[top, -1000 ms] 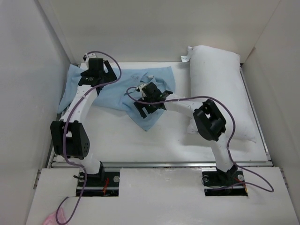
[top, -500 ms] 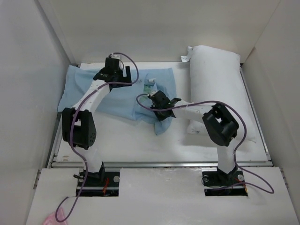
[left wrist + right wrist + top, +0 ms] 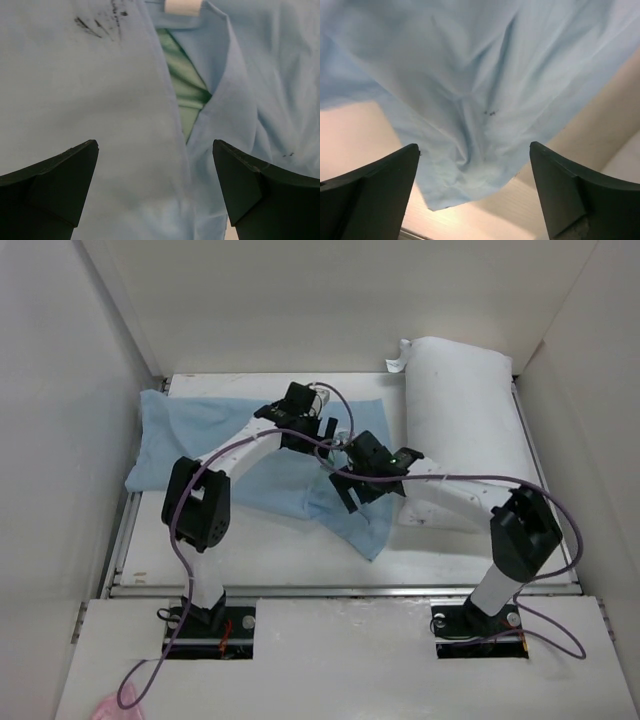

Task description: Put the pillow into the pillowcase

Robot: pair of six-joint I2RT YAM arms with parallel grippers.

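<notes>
The thin, rumpled light blue fabric pillowcase [image 3: 215, 435] lies spread over the left and middle of the white table [image 3: 260, 555]. The plump white rectangular pillow [image 3: 462, 410] sits along the right side, outside it. Both arms hover over the cloth: the left gripper [image 3: 155, 187] has its jaws wide apart above a slit showing green lining [image 3: 187, 95], and the right gripper [image 3: 474, 192] also has its jaws apart.

SITE TYPE: robotics lab test cell | ENCLOSURE: plain white left panel [image 3: 60, 390], far panel [image 3: 330, 300] and right panel [image 3: 590, 390] box in a white table [image 3: 270, 540] | FIXTURES: 2 robot arms, left arm [image 3: 240, 455] and right arm [image 3: 470, 495], bolted on black base plates [image 3: 205, 625] at the near edge; metal rail [image 3: 340, 590] along the table's near side | WIRING: exposed purple cables [image 3: 550, 640] run along both arms.
</notes>
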